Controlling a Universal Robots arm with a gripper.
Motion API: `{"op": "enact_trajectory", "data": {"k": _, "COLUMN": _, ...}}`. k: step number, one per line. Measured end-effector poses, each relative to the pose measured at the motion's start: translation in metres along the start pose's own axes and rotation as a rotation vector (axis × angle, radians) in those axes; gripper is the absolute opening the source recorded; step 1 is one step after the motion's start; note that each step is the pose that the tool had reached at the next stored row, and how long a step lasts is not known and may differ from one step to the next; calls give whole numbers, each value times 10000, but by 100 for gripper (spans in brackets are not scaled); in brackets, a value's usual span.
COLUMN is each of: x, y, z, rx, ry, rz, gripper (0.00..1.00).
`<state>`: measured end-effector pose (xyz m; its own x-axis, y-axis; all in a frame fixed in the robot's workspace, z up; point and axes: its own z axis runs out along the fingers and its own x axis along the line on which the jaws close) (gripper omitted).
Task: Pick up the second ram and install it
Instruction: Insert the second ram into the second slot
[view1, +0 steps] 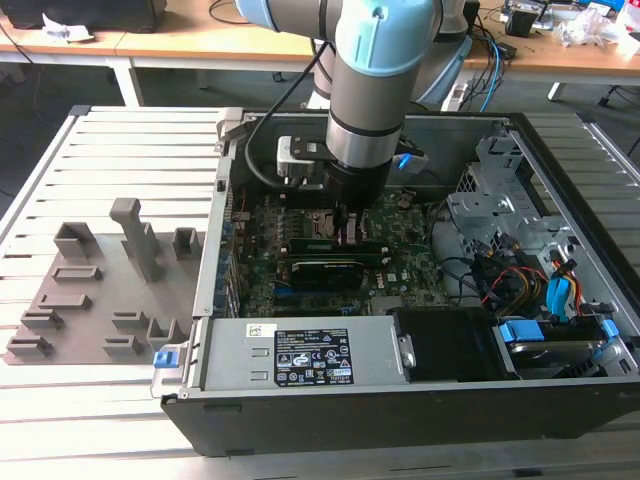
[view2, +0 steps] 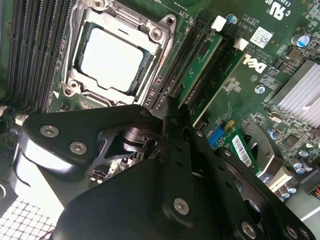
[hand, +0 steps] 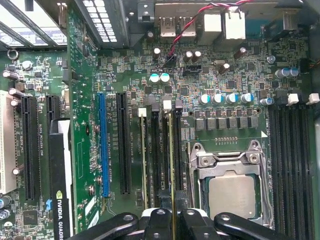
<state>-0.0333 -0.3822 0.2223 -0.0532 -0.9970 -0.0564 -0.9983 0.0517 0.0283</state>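
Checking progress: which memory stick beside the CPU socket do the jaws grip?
The second ram, the stick nearer the CPU socket; the other stick stands free.

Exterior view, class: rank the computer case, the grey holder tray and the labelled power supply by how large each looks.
1. computer case
2. grey holder tray
3. labelled power supply
The tray and the power supply look close in size, so their order is unsure.

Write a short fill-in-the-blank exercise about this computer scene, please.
1. The gripper is at the second ram, beside the square silver ___.
2. The grey holder tray lies outside the computer case, on the exterior view's ___.
3. The motherboard is ___ in colour.
Missing words: CPU; left; green.
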Motion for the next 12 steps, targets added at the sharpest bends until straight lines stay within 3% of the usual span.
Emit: {"op": "enact_trajectory", "data": {"k": 12, "x": 6, "y": -18, "z": 32, "rx": -8, "ry": -7, "rz": 2, "gripper": 14}}
